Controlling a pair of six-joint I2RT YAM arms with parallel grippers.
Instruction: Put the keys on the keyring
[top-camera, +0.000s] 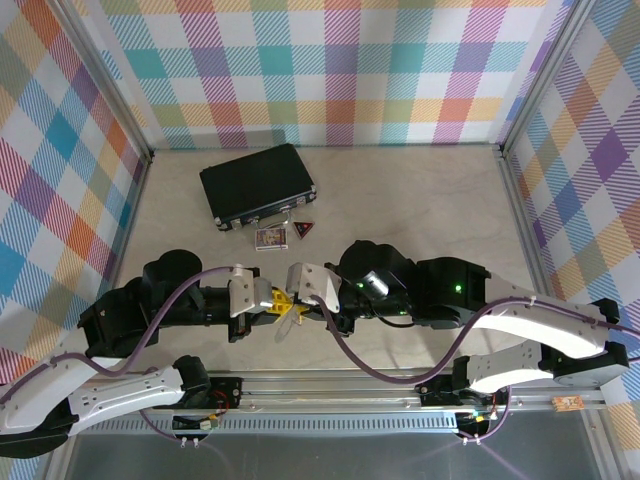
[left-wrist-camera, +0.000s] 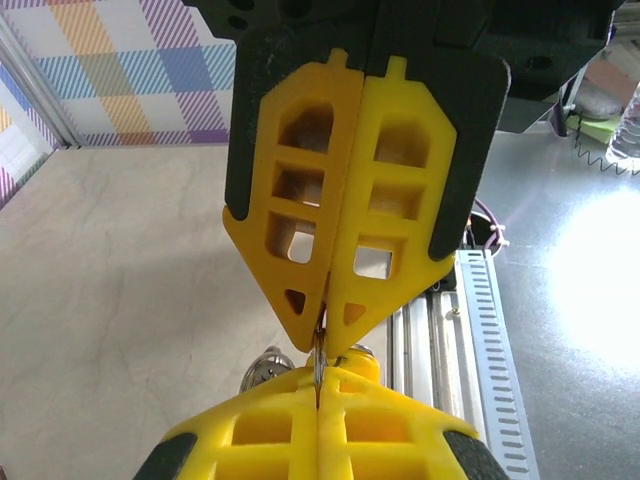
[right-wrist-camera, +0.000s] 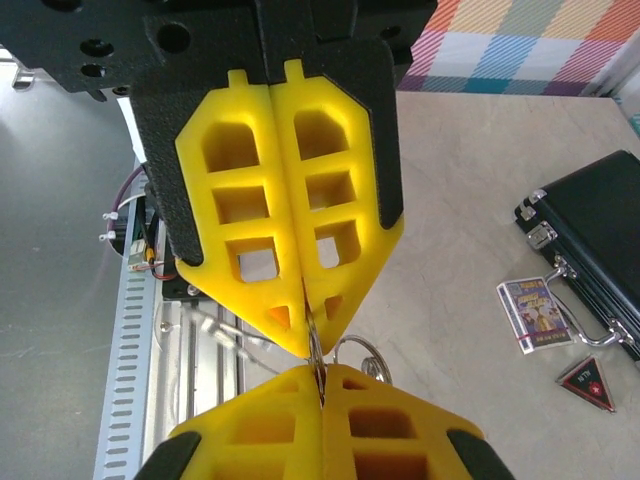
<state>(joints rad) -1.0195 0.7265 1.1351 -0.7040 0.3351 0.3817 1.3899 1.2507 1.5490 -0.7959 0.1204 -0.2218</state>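
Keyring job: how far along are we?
Done: pickup; a thin metal piece is held off the table. In hand: left gripper and right gripper, both shut, meet tip to tip on it, a silver ring beside. Left: threading; whether any key is on yet, I cannot tell.

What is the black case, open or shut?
Shut. The black case lies flat with its lid down and latches against its edge.

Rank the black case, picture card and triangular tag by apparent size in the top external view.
1. black case, by far the largest
2. picture card
3. triangular tag, clearly smaller than the card, so that is not a close call
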